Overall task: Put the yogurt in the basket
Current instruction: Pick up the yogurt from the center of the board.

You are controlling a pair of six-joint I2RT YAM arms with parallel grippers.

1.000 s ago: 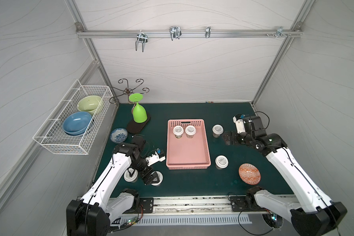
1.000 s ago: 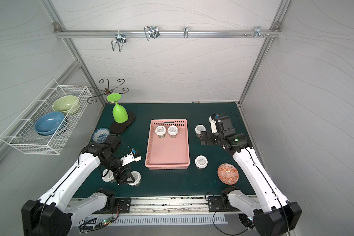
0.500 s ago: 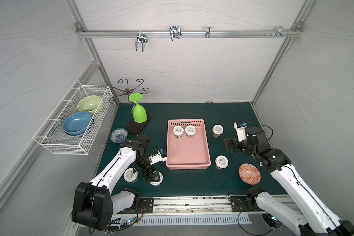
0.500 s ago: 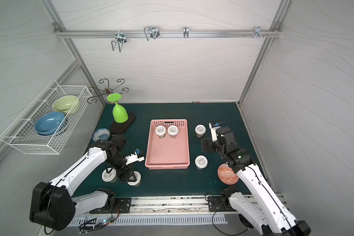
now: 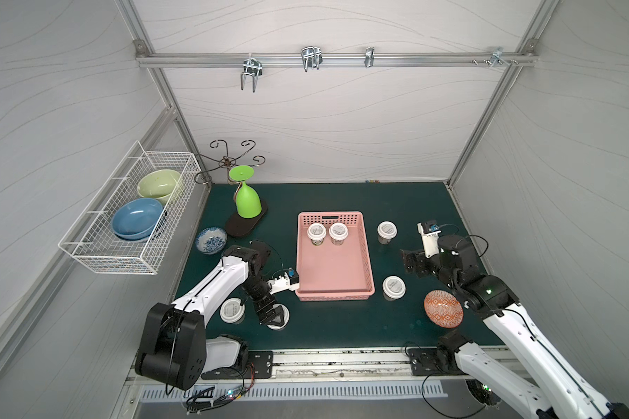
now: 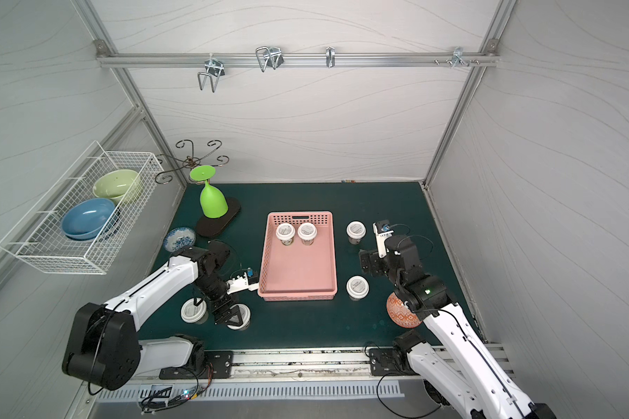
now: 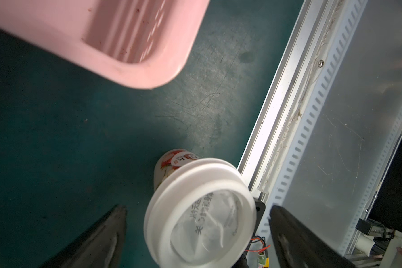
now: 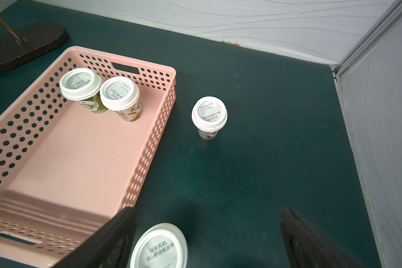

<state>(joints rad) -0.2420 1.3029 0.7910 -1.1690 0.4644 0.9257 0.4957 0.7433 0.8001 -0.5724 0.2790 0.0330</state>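
The pink basket (image 5: 335, 270) (image 6: 298, 270) lies mid-table with two white-lidded yogurt cups (image 5: 316, 232) (image 5: 338, 232) at its far end. More yogurt cups stand on the mat: two to its right (image 5: 386, 230) (image 5: 394, 286) and two at front left (image 5: 232, 310) (image 5: 280, 319). My left gripper (image 5: 269, 316) (image 7: 197, 208) is open and straddles the front-left cup (image 7: 200, 215) without touching it. My right gripper (image 5: 411, 263) (image 8: 207, 211) hangs open above the mat between the two right cups, the nearer lid (image 8: 159, 247) close to one finger.
A white wire basket (image 5: 99, 250) with two bowls hangs on the left wall. A green glass (image 5: 247, 203) sits on a black stand, a blue patterned bowl (image 5: 211, 240) beside it. An orange dish (image 5: 443, 313) lies under the right arm. The metal rail (image 7: 276, 130) borders the mat's front.
My right gripper has drawn back from beside the far right cup toward the nearer one. The left gripper has settled over the front-left cup. Both stayed open.
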